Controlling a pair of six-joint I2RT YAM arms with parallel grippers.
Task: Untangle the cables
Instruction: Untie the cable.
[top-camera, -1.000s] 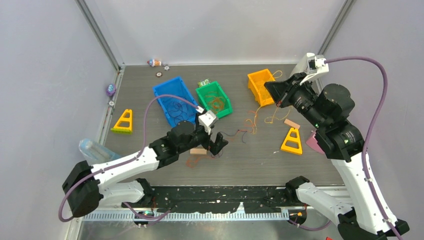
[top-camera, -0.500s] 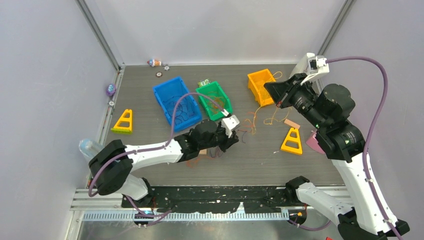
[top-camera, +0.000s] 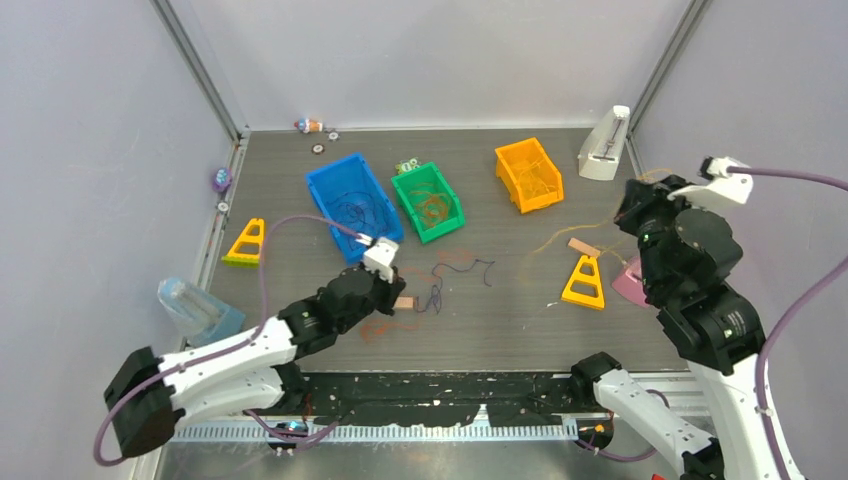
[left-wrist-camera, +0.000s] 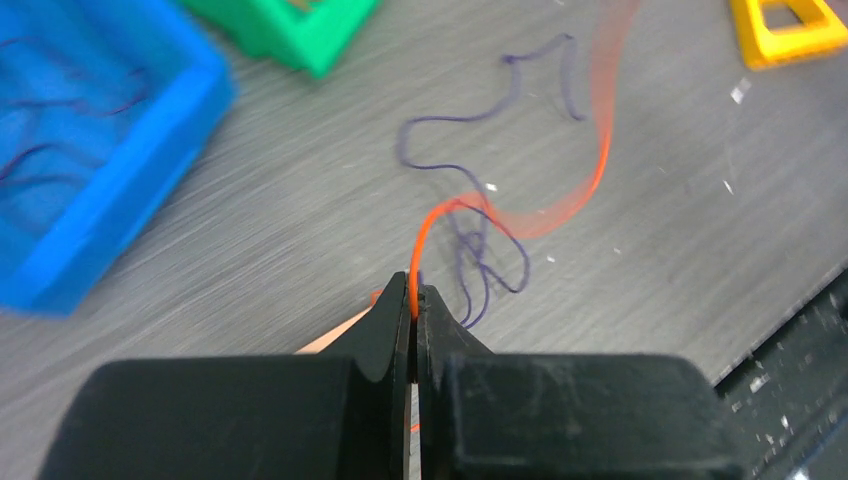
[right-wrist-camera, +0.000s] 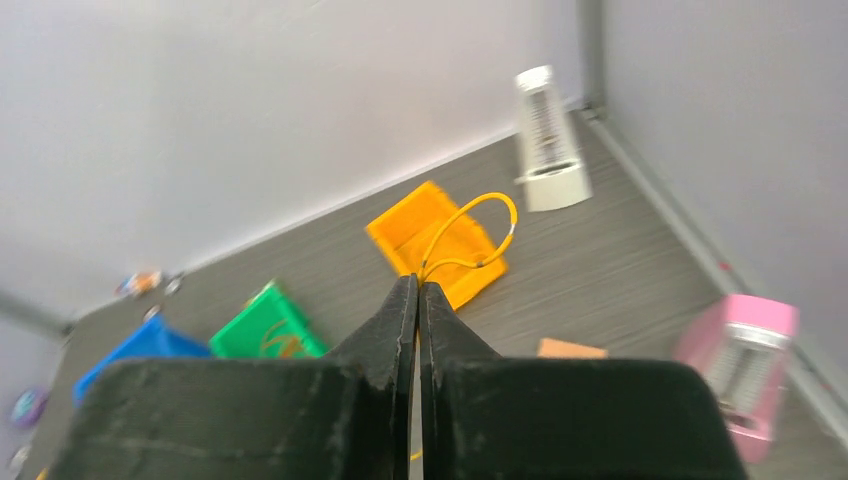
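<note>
Cables are seen as loose thin strands lying on the table just ahead of the left gripper, whose jaws are pressed together on an orange strand. From the fingertips this strand is arched forward and off to the right, where it is blurred. A purple strand is looped on the tabletop directly beyond the fingertips and slightly to their right, overlapped in view by the orange one; whether the two are knotted cannot be told. A blue bin with dark strands inside is placed to the left of this gripper, a green bin farther ahead, and a yellow triangular stand far ahead to the right. The right gripper is held above the table with its jaws closed on a yellow strand, which is curled in a loop just past the fingertips, in line with an orange bin beyond. A white object is seen farther ahead to the right, and a pink object nearer on the right.
</note>
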